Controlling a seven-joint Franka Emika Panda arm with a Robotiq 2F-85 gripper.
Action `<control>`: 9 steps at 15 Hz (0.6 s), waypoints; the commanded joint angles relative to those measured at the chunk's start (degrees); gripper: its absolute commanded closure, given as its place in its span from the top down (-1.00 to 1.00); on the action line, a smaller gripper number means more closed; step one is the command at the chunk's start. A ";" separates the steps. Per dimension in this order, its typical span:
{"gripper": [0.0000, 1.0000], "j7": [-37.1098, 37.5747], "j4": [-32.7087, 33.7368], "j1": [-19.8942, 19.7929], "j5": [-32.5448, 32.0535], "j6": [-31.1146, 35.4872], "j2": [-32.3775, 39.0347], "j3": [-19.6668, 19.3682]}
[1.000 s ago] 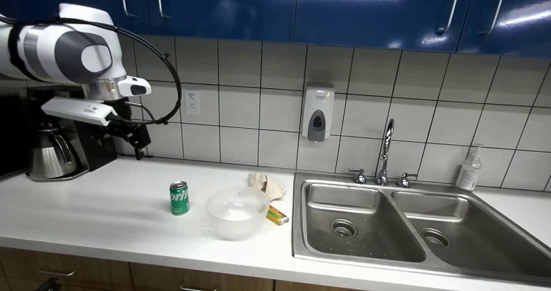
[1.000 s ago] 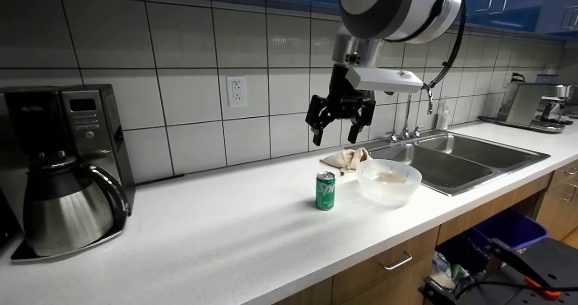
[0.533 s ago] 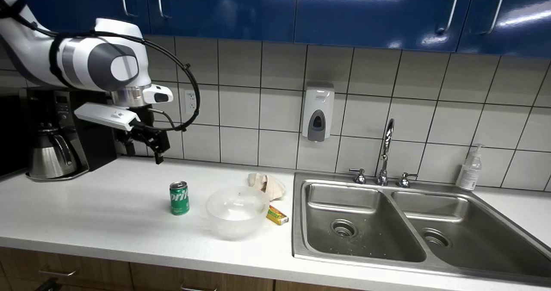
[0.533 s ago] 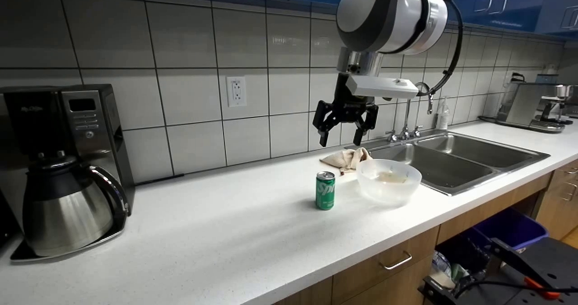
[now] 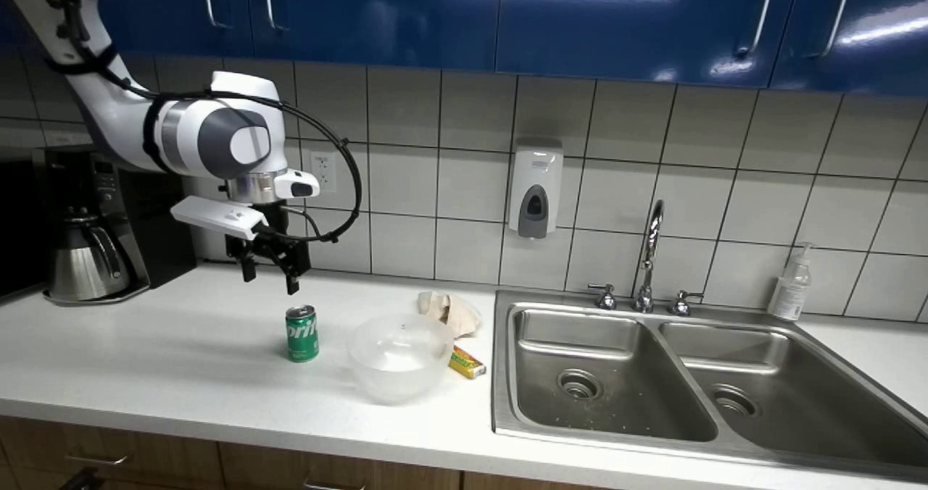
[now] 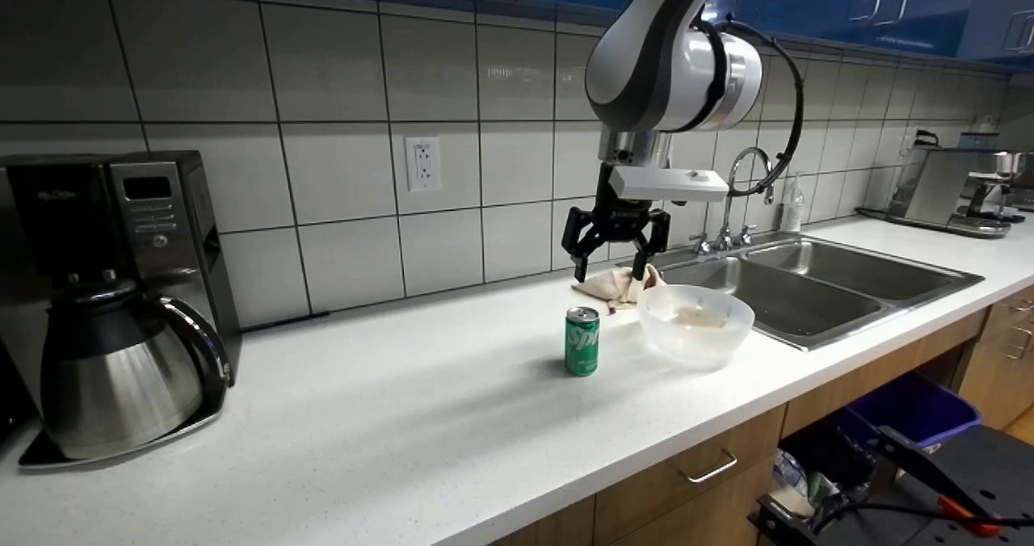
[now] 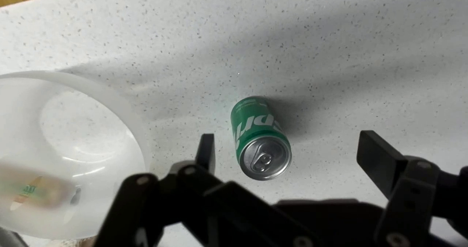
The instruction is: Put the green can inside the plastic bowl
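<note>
The green can point(image 5: 302, 336) stands upright on the white counter, in both exterior views point(image 6: 582, 342). The translucent plastic bowl point(image 5: 395, 387) stands beside it, apart from it, nearer the sink point(image 6: 695, 348). My gripper point(image 5: 270, 280) is open and empty, above the counter and higher than the can's top; it also shows in the other view point(image 6: 610, 271). In the wrist view, the can point(image 7: 254, 124) appears between the spread fingers point(image 7: 289, 151), closer to the left finger and touching neither. The bowl point(image 7: 137, 126) is at the left there, its left side cut off.
A beige cloth point(image 5: 457, 314) and a yellow pack point(image 5: 466, 363) lie behind and beside the bowl. The steel sink point(image 5: 503, 381) with its faucet point(image 5: 649, 258) is past them. A coffee maker point(image 6: 161, 231) stands at the counter's opposite end. The tiled wall point(image 6: 339, 174) backs the counter.
My gripper has come down and, in the view with the sink at right, moved rightward, closer to the can. It stays open. The can and the bowl have not moved.
</note>
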 commanded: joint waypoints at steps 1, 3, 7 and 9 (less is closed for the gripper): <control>1.00 -0.15 5.61 -0.67 -0.55 -2.68 5.22 -0.07; 1.00 0.02 7.97 -0.50 -0.45 -3.22 7.70 -0.02; 1.00 0.72 12.21 -0.32 -0.77 -4.69 11.93 -0.38; 1.00 0.81 14.19 -0.36 -0.71 -5.41 13.97 -0.54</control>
